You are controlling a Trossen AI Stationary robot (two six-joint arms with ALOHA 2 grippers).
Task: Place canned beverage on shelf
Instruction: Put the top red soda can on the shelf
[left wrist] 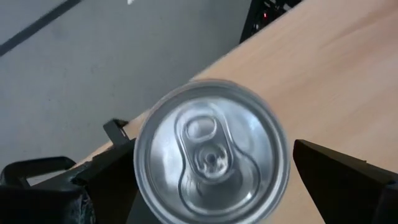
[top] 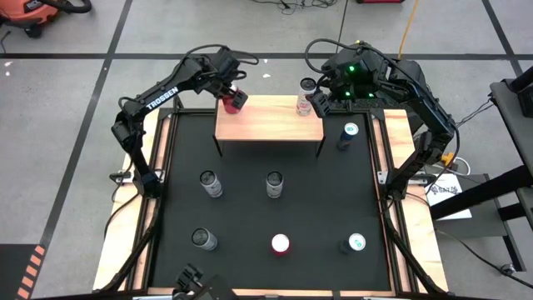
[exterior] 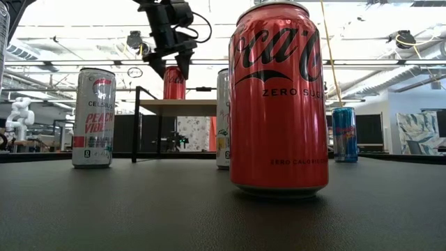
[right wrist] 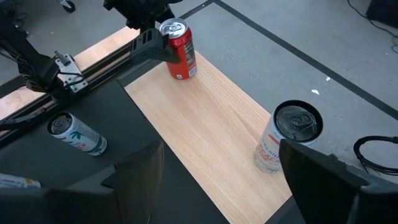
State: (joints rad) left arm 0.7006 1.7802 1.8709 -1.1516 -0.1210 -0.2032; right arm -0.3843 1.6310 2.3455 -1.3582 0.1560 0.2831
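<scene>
At the shelf's (top: 268, 123) left end, the left gripper (top: 234, 94) hovers over the red can (right wrist: 179, 50) standing upright on the wood, its fingers spread wide to either side without pinching, which suggests the can is already set down. At the shelf's right end, the right gripper (top: 321, 93) hangs above a white can (right wrist: 287, 139), fingers likewise spread and gripping nothing. The red can shows a silver top with its tab intact.

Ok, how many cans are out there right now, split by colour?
Red cans: 2, one on the shelf at, one on the mat at
Blue cans: 2, and
White or silver cans: 4
Total: 8 cans
</scene>
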